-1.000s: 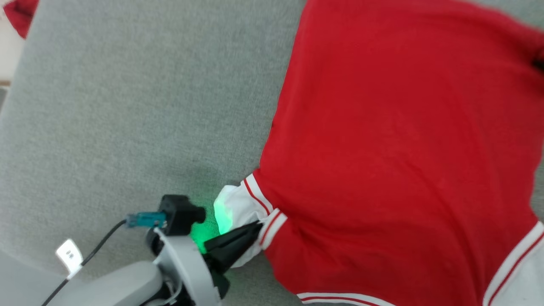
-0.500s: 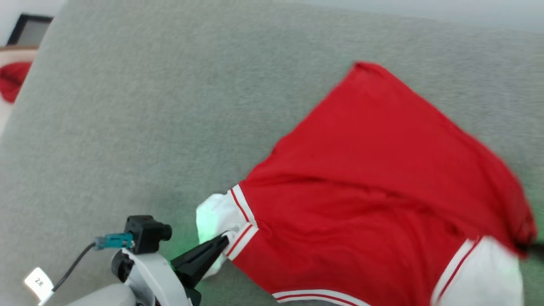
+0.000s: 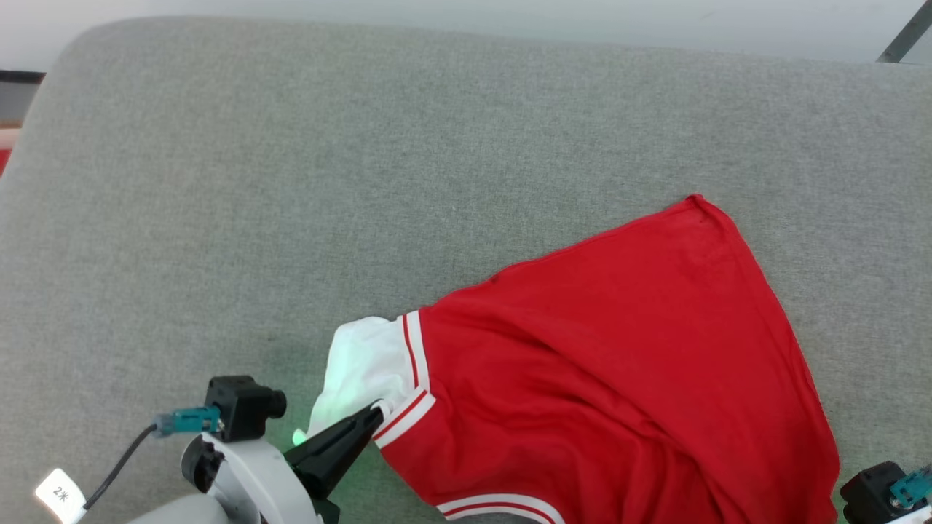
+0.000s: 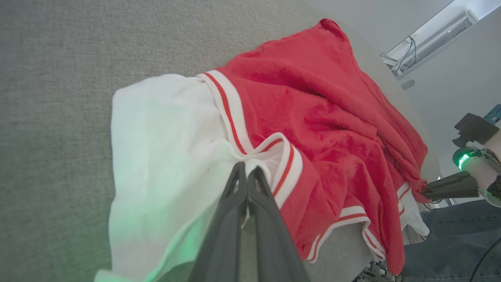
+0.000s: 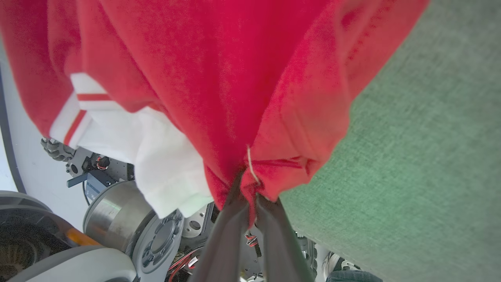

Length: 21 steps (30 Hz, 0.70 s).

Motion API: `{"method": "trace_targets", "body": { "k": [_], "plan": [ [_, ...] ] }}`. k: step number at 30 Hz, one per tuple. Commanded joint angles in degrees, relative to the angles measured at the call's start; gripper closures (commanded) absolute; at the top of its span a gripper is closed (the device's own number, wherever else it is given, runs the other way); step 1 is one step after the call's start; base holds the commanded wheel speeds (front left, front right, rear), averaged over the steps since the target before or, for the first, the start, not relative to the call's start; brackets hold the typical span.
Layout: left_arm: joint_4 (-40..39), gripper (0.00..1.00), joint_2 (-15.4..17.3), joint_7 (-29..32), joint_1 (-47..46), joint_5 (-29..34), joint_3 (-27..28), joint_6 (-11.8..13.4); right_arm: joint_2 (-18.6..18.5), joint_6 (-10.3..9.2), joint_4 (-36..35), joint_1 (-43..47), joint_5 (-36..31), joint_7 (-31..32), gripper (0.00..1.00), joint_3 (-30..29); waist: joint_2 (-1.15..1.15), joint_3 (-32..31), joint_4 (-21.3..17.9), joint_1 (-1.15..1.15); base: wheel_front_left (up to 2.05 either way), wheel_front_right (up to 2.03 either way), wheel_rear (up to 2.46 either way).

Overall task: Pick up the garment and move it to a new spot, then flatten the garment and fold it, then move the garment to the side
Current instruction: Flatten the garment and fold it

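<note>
Grey cushion [image 3: 291,182] holds the garment [image 3: 619,364] — left gripper [image 3: 375,416] and right gripper [image 5: 250,192] fingers pinch it — tag [image 3: 57,495] begins "2".

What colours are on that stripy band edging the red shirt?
White, with a thin red stripe along its middle. The band shows best in the left wrist view.

White tag [image 3: 58,496] on cable [image 3: 120,463]: "2", then an unclear character.
</note>
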Motion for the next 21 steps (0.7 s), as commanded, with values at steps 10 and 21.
{"method": "trace_targets", "body": {
  "k": [10,21],
  "plan": [
    [-0.77,1.00,-0.58,-0.22,1.48,0.90,0.43,-0.26,-0.88,0.02,-11.80,-3.64,0.26,-0.12,0.00,-13.41,0.00,-1.14,0.67,0.00,0.00,0.00,0.00],
    [-0.43,1.00,-3.71,0.59,-2.28,3.07,0.18,-1.61,-6.09,0.02,-3.50,-32.95,-1.89,-3.90,0.00,-4.77,0.00,1.98,5.92,0.00,0.00,0.00,0.00]
  ]
}}
